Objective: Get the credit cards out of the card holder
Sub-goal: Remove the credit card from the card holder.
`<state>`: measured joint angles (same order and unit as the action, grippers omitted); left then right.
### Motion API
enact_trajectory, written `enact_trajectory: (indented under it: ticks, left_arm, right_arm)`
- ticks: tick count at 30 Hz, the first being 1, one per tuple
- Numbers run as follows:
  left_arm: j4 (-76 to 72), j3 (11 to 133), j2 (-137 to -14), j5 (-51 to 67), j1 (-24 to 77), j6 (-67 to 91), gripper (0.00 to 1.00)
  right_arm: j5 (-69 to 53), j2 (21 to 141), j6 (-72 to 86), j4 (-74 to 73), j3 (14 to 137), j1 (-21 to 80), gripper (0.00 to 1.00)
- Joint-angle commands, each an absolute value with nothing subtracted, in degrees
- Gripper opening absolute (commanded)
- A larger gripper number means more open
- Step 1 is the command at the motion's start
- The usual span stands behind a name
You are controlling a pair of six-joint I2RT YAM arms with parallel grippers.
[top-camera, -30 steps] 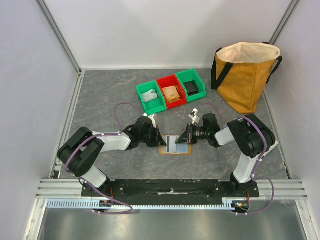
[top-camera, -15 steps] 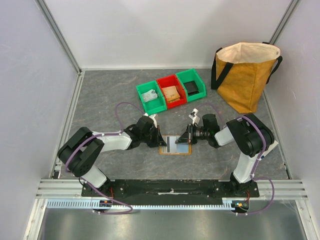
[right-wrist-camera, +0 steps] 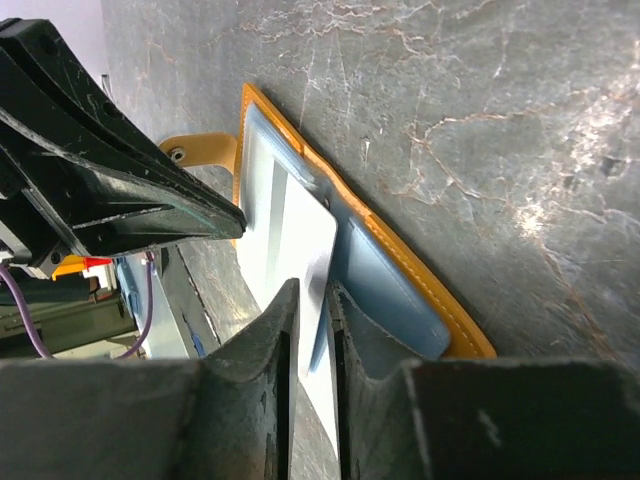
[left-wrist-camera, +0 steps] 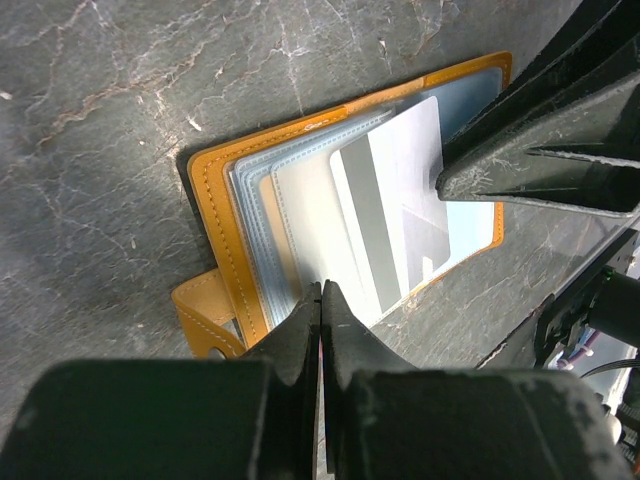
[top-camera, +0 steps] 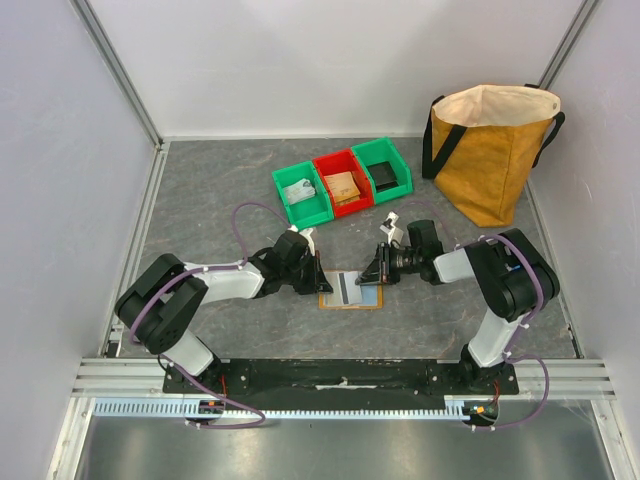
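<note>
**A:** What is seen at the right gripper?

**B:** Its jaws are set a narrow slit apart, and the edge of a greyish-white credit card is taken into that slit. Whether the card is pinched or only straddled cannot be told.

**A:** How is the card laid from there?

**B:** It is stretched straight ahead of the fingertips. It appears to be raised a little off the pale blue panel of the open card holder, with its far part lodged among the sleeves. Judged by the dark stripe, its long axis is set parallel with the holder's fold, so crosswise to the line between the two grippers.

**A:** Which arm is nearer to it?

**B:** The right one, which is at the card itself. A level withdrawal toward the holder's right edge is judged to be what is called for, so that the card is slid out and not bent.

**A:** And the left gripper?

**B:** It is closed tight with nothing between its jaws. Its tips are set at the holder's left half, beside the tan-orange border. The holder is probably being pinned there, though contact cannot be confirmed.

**A:** The arm poses?

**B:** Both forearms are laid low over the grey table, one from the holder's left and one from its right. The fingers are pointed at each other across the holder, which is spread flat between them.
</note>
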<state>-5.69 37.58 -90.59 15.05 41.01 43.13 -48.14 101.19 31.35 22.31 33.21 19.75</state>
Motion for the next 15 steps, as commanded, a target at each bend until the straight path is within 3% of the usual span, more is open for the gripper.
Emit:
enact_trajectory:
  ticks: [1, 10, 12, 15]
  left_arm:
    - [1.6, 36.7, -91.9, 11.2, 41.2, 39.0, 0.02]
    - [0.4, 36.3, -91.6, 12.0, 41.3, 39.8, 0.02]
    - [0.2, 35.9, -91.4, 12.2, 41.2, 40.2, 0.02]
    - [-1.8, 35.0, -91.1, 12.2, 41.2, 41.0, 0.02]
  right_arm:
    - [-46.8, 100.4, 28.8, 20.1, 33.9, 19.4, 0.28]
    - [-47.7, 104.7, 30.8, 23.5, 34.0, 21.3, 0.33]
    - [-47.8, 105.6, 31.5, 24.4, 34.0, 21.4, 0.26]
    - [-47.9, 105.5, 31.5, 24.6, 33.8, 21.4, 0.04]
